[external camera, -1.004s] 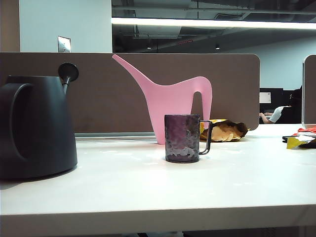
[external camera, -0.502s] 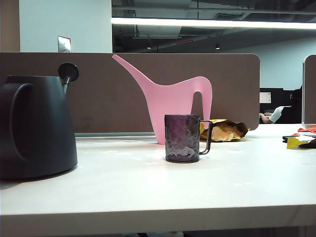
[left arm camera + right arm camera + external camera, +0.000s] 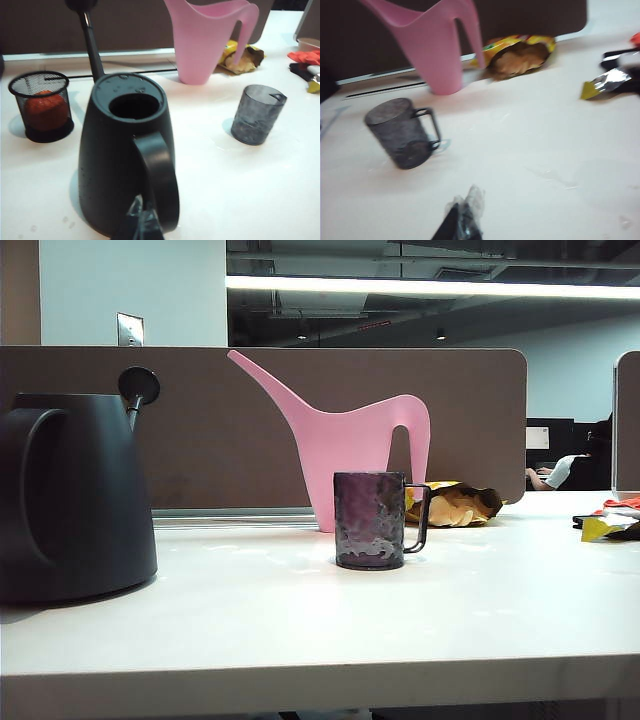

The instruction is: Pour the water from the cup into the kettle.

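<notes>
Neither arm appears in the exterior view; each wrist view shows only fingertips at its edge — the left gripper [image 3: 142, 225] pressed shut just above the kettle [image 3: 70, 495] handle, the right gripper [image 3: 462, 222] also closed and empty, over bare counter [image 3: 400, 620] near the cup [image 3: 370, 520]. The cup stands upright mid-counter before a pink watering can [image 3: 350, 440], well apart from the kettle, which is cut off at the view's left edge. The right wrist view is motion-blurred — water in the cup cannot be made out.

No visible change on table.
</notes>
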`<move>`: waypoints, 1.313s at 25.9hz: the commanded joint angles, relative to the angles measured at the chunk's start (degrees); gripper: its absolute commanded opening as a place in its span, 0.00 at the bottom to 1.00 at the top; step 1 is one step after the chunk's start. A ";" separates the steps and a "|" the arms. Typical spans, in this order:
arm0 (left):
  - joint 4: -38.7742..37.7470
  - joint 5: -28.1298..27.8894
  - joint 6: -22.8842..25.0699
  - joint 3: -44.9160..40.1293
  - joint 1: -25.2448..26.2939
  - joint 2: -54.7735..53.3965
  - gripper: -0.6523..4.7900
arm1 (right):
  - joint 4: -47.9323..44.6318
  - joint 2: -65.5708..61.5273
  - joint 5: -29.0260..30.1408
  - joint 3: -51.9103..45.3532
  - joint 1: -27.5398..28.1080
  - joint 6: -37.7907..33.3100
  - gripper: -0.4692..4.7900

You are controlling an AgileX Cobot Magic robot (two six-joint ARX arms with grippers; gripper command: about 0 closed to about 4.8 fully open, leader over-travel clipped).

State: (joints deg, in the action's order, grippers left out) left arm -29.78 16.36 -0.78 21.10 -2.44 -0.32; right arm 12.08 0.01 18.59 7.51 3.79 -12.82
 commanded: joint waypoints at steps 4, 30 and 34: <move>-0.04 1.07 -0.09 0.76 0.00 -0.07 0.11 | -0.09 -0.13 3.41 0.20 -1.70 -5.86 0.08; -0.83 2.12 -0.07 0.76 -0.02 -0.07 0.11 | -27.69 -49.37 -6.71 10.73 -20.65 -6.25 0.52; -0.87 2.12 -0.07 0.76 -0.04 -0.07 0.11 | -34.16 -57.24 -6.34 12.76 -20.70 -6.25 0.52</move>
State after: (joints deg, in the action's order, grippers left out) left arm -30.96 18.04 -0.93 21.54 -2.44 -0.32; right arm -18.02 -55.68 11.97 19.40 -16.82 -19.20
